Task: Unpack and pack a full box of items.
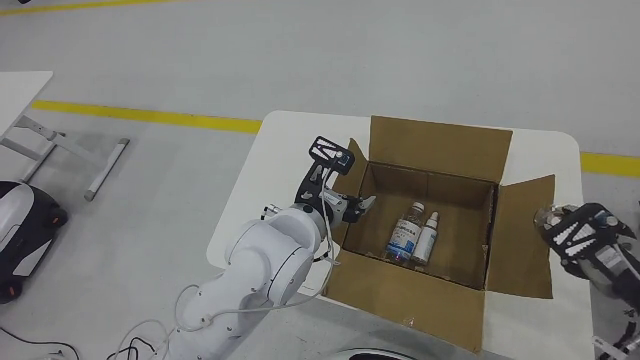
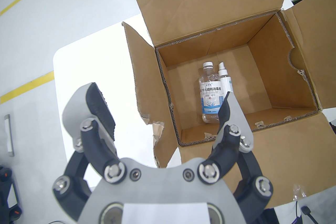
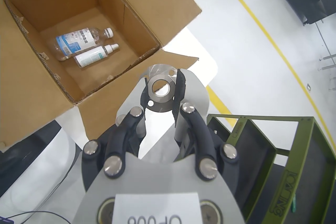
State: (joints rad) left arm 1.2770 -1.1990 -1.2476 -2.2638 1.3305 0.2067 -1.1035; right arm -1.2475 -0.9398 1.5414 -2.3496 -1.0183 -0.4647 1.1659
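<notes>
My left pincer (image 2: 161, 93) hangs wide open and empty at the left edge of the box (image 2: 210, 33). My right pincer (image 3: 162, 86) is clamped on a steel flange (image 3: 160, 100) to the right of the box. Two bottles (image 2: 210, 96) lie side by side on the box floor, and the right wrist view shows me the flange's holes, which the top view leaves a blur.

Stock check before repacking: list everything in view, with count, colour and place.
cardboard box: 1, brown, flaps open, on the table
table: 1, white, under the box
clear bottle: 1, clear with blue-and-white label and white cap, lying on the box floor
spray bottle: 1, white, lying beside the clear bottle
metal flange: 1, silver, in the right tool, outside the box
cart: 1, green, past the table edge
left tool: 1, black and silver, open, by a side flap
right tool: 1, black and silver, shut on the metal flange
</notes>
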